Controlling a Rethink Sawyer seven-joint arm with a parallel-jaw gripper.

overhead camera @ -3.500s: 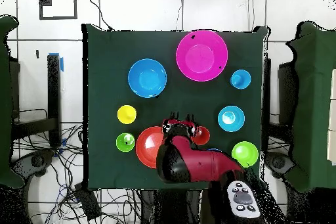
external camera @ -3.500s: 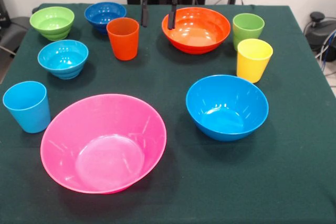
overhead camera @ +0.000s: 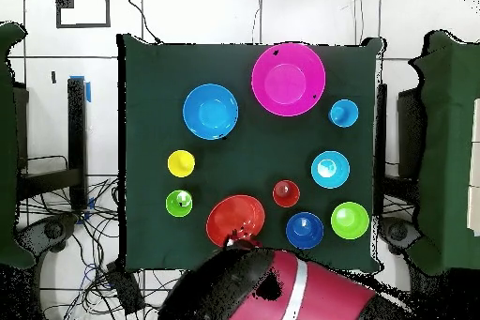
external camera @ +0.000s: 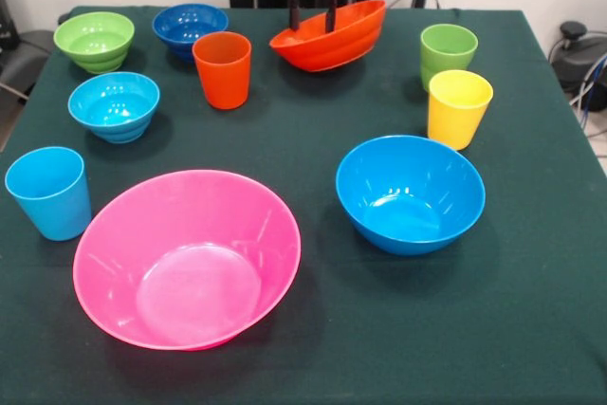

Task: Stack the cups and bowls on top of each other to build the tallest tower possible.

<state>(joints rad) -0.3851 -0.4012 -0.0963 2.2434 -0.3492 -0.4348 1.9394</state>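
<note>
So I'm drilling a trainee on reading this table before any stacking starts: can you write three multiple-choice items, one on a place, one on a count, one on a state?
1. Which cup stands right beside the yellow cup?
A. light blue cup
B. green cup
C. orange cup

2. How many cups are on the table?
A. three
B. four
C. six

3. How is the orange bowl sitting?
A. tilted, one side lifted
B. upside down
C. nested in the pink bowl

Answers:
1 B, the green cup stands just behind it.
2 B, light blue cup, orange cup, green and yellow.
3 A, its rim slants, with the gripper fingers at it.
</note>
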